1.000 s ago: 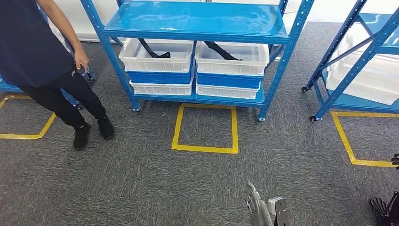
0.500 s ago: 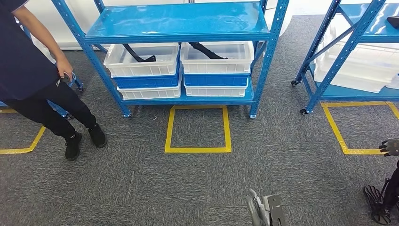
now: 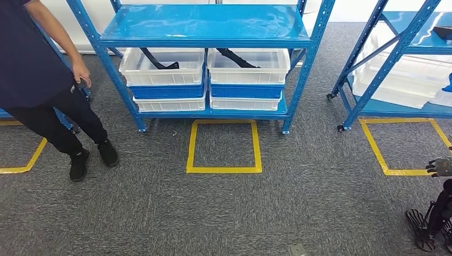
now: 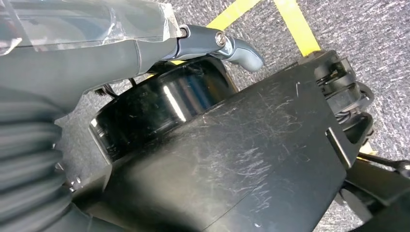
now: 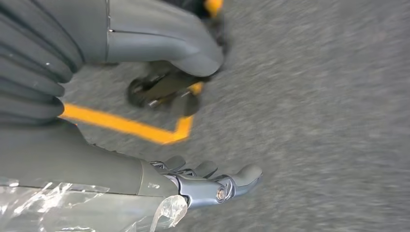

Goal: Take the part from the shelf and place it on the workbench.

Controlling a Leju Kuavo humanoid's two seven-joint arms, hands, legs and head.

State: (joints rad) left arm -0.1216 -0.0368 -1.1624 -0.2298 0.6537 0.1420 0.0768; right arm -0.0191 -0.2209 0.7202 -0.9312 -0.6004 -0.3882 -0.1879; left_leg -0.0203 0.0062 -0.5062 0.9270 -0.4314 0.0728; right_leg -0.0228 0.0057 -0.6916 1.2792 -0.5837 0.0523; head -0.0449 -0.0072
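Note:
Two black curved parts lie in white bins on the lower level of the blue shelf (image 3: 213, 32): one part (image 3: 158, 60) in the left bin (image 3: 162, 72), the other part (image 3: 237, 57) in the right bin (image 3: 248, 69). My right hand (image 3: 440, 166) hangs at the bottom edge of the head view, far from the shelf. In its wrist view my right hand (image 5: 159, 181) holds nothing, and its fingers (image 5: 241, 176) are stretched out over the carpet. My left hand (image 4: 145, 43) hangs beside my body, one finger (image 4: 239, 48) extended, empty.
A person (image 3: 37, 80) in dark clothes stands left of the shelf, holding a small object. A yellow taped square (image 3: 224, 146) marks the carpet before the shelf. A second blue shelf (image 3: 389, 58) with white bins stands at the right, with another taped square (image 3: 405, 146) below it.
The camera has shifted, so the whole scene has slid and the shelf sits a little lower and further left. The silver piece of my arm at the bottom edge has dropped almost out of the picture.

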